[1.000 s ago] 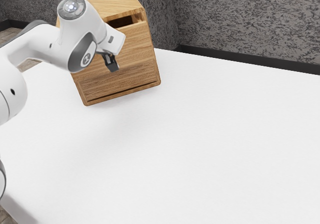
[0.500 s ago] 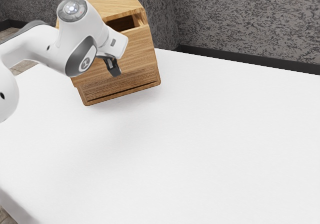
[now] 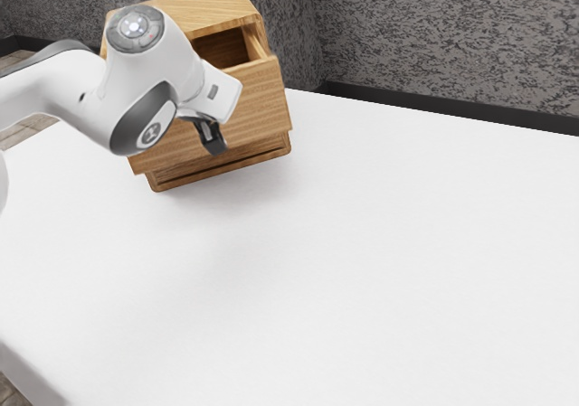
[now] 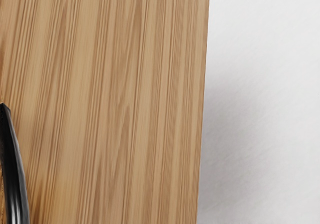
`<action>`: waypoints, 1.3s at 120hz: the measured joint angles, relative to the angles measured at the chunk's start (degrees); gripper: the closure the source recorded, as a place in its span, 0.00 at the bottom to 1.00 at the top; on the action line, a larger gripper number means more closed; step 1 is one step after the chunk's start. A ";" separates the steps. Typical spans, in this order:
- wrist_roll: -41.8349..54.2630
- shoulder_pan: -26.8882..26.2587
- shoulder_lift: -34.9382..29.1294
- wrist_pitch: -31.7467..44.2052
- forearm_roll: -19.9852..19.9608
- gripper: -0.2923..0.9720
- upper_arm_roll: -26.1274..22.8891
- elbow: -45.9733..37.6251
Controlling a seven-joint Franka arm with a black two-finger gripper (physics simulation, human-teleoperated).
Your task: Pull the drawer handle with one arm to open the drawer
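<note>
You have one white worktop [image 3: 380,261]. At its far corner, on the exterior view's left, stands one cabinet [image 3: 204,4] of light, straight-grained wood. Its one upper drawer [image 3: 261,89] stands partly out, its dark inside showing. The drawer front faces the camera, its long axis running left to right. The black pincer [image 3: 212,140] sits against that front; whether it is clenched cannot be told.

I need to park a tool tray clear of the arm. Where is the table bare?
The table is bare from the wooden cabinet across to the exterior view's right, back to the grey wall, and along the near edge. It is crowded at the cabinet front, beside the end effector.
</note>
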 joint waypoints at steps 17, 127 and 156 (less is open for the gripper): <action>-1.64 -1.40 -1.60 -0.13 1.15 0.32 0.10 -1.75; -11.60 -8.79 -15.75 -4.73 7.68 0.31 -0.33 -14.94; -17.02 -8.97 -15.02 -24.70 -10.95 0.25 -0.76 2.97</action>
